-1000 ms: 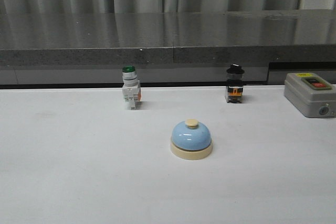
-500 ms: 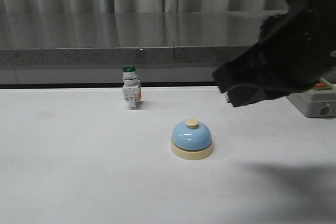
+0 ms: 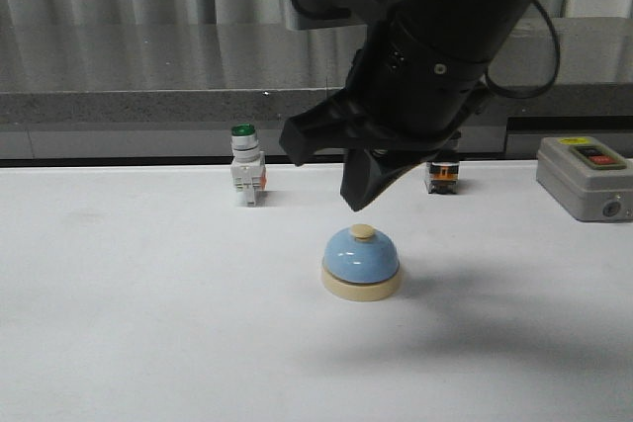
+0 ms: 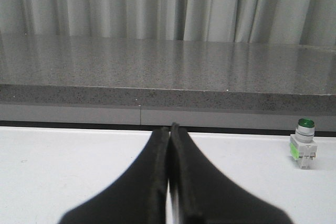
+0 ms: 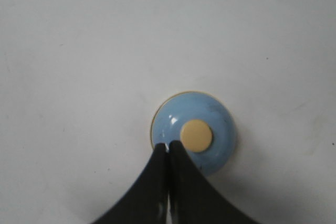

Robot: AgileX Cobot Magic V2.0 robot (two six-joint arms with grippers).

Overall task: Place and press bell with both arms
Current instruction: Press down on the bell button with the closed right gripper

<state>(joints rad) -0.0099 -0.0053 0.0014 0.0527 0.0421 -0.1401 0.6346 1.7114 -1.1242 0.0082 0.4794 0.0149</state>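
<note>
The bell (image 3: pixel 361 262) stands upright on the white table, with a light-blue dome, a cream base and a cream button on top. My right arm reaches in from the upper right, and its gripper (image 3: pixel 356 199) hangs shut just above the button without touching it. In the right wrist view the shut right gripper (image 5: pixel 168 146) lies over the dome's edge beside the button of the bell (image 5: pixel 216 118), with nothing between its fingers. My left gripper (image 4: pixel 169 128) shows only in the left wrist view, shut and empty, well above the table and facing the back ledge.
A green-capped white switch (image 3: pixel 245 177) (image 4: pixel 303 149) stands behind and left of the bell. A black-capped switch (image 3: pixel 441 177) is partly hidden behind my right arm. A grey control box (image 3: pixel 586 177) sits at the right edge. A grey stone ledge (image 3: pixel 148 76) runs along the back.
My right arm has swung in from the right and now hangs over the bell; one second ago it was out of view. The bell has not moved.
</note>
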